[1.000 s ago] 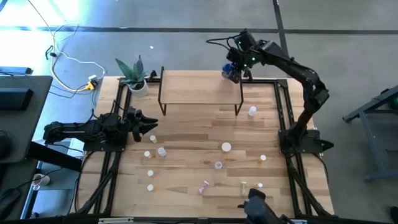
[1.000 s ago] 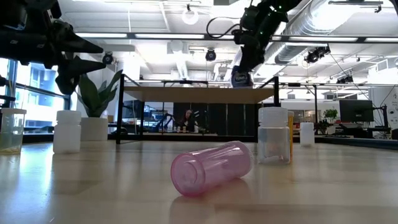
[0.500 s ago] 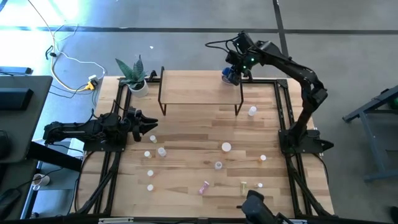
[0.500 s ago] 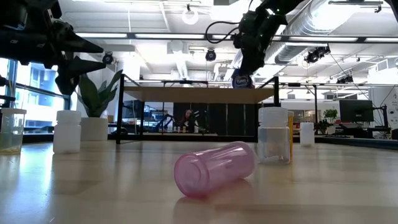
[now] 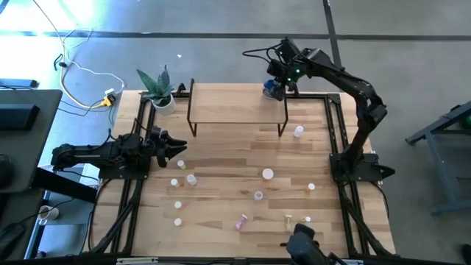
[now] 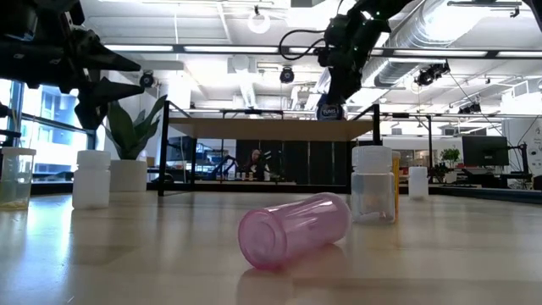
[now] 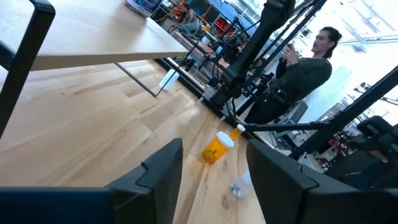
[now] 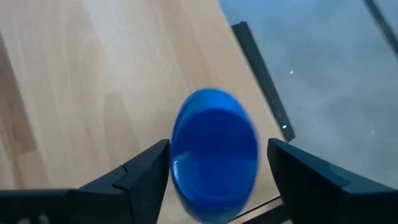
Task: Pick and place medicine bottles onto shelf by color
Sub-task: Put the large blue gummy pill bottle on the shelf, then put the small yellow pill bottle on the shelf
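The blue bottle [image 5: 272,90] stands upright on its base at the far right corner of the small wooden shelf [image 5: 235,103], and the low view shows the bottle [image 6: 330,110] on the shelf board [image 6: 254,129]. My right gripper [image 5: 274,85] is above it, pointing down, open. In the right wrist view its fingers flank the blue cap [image 8: 214,152], and a strip of wood shows between one finger [image 8: 292,180] and the bottle. My left gripper [image 5: 176,149] waits open over the table's left side. Several small bottles lie scattered on the tabletop.
A white-capped bottle [image 5: 298,131] stands right of the shelf, with others [image 5: 268,174] [image 5: 191,179] mid-table. An orange bottle [image 5: 310,188], a pink one [image 5: 241,221] and a yellow-green one [image 5: 288,218] lie nearer. A potted plant [image 5: 163,99] stands left of the shelf. A person [image 7: 305,68] stands beyond the table.
My right gripper has opened wider over the shelf's far right corner, letting go of the blue bottle on the shelf top. It is still moving. The left arm has kept still.
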`<control>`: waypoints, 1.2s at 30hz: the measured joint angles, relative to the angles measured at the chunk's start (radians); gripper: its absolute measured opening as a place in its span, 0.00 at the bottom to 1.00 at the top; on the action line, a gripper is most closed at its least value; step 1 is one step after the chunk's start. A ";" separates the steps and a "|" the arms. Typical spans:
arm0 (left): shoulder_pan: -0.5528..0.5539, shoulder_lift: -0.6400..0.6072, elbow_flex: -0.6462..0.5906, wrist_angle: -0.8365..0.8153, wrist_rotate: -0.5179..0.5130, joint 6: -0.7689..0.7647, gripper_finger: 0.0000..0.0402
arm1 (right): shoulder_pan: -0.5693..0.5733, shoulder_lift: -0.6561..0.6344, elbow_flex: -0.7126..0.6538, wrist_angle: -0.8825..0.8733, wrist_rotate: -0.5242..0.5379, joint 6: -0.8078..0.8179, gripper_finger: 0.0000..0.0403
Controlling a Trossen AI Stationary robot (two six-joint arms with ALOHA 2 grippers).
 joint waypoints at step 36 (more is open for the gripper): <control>0.000 0.362 0.467 -0.541 0.053 0.375 0.40 | 0.000 -0.002 0.346 -0.031 0.002 0.105 0.65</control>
